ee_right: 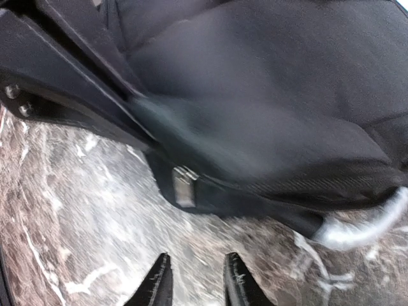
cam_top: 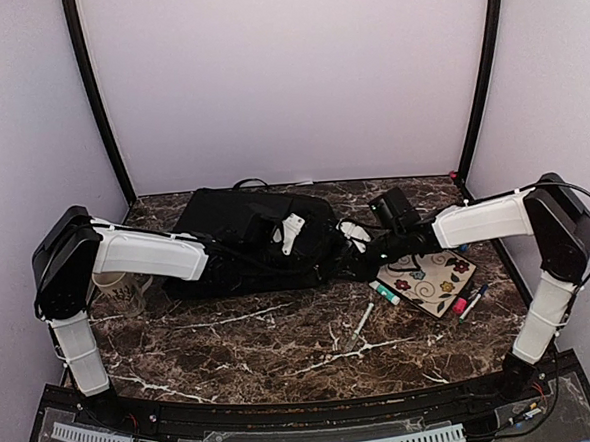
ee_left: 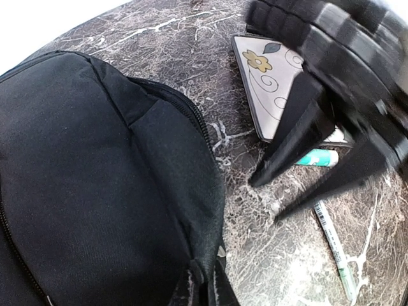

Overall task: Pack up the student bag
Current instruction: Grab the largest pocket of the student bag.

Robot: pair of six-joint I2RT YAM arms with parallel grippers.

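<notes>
student bag (cam_top: 238, 232) lies flat at the back-middle of the table (cam_top: 283, 352), its black fabric slumped. we see no item going into it yet. the left claw (ee_left: 205, 285) sits on the bag's near right edge with its tips closed. the creases in the fabric run straight into those tips, so we judge it is pinching the cloth. the right claw (ee_right: 196, 284) hangs low over the table just in front of the bag's side, its tips a little apart with nothing between them. a metal zipper pull (ee_right: 185, 185) lies just ahead of it on the bag's seam.

further out, to the right of the bag, lie a flowered notebook (cam_top: 429, 279), a green-capped marker (cam_top: 385, 294) and a thin white pen (cam_top: 362, 321). a mug (cam_top: 119, 292) stands well apart on the left.

we read this as the opening step: one claw anchoring the fabric, the other lining up on the zipper. the next move calls for the right claw to ease forward, close squarely on that small pull, and draw it along the seam while the left keeps the cloth taut.
</notes>
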